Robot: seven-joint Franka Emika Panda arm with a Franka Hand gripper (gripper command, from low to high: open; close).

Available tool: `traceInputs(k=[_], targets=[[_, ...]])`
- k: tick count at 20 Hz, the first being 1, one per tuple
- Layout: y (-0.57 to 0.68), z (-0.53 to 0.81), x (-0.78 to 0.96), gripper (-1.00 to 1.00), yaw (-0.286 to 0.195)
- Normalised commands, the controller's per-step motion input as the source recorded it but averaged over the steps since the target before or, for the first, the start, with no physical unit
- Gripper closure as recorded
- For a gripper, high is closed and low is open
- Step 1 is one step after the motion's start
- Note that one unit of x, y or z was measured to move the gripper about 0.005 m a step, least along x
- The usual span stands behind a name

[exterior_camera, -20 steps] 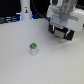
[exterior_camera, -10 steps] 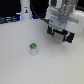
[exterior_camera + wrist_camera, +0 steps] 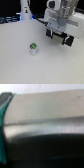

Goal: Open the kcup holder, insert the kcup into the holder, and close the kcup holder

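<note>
The kcup (image 3: 33,48), a tiny whitish cup with a green top, stands upright on the white table (image 3: 20,65), left of centre in the exterior view. My gripper (image 3: 58,37) hangs under the white arm toward the exterior view's right, above and apart from the cup. Its two dark fingers (image 3: 49,33) are spread with a beige-grey block between them. The kcup holder shows in the exterior view as that block. A blurred grey surface (image 3: 45,114) over a dark band fills the wrist view, too close to identify.
A white bottle-like post (image 3: 25,10) stands at the back on the exterior view's left, with dark equipment behind it. A cable runs from the arm along the back of the table.
</note>
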Motion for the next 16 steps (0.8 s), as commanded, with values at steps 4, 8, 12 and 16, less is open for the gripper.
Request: traceInputs(k=[4, 8, 12, 16], targets=[[-0.44, 0.19, 0.76, 1.00, -0.105], [-0.20, 0.18, 0.18, -1.00, -0.095], [-0.13, 0.29, 0.05, -1.00, -0.121], [-0.28, 0.18, 0.35, 1.00, -0.101]])
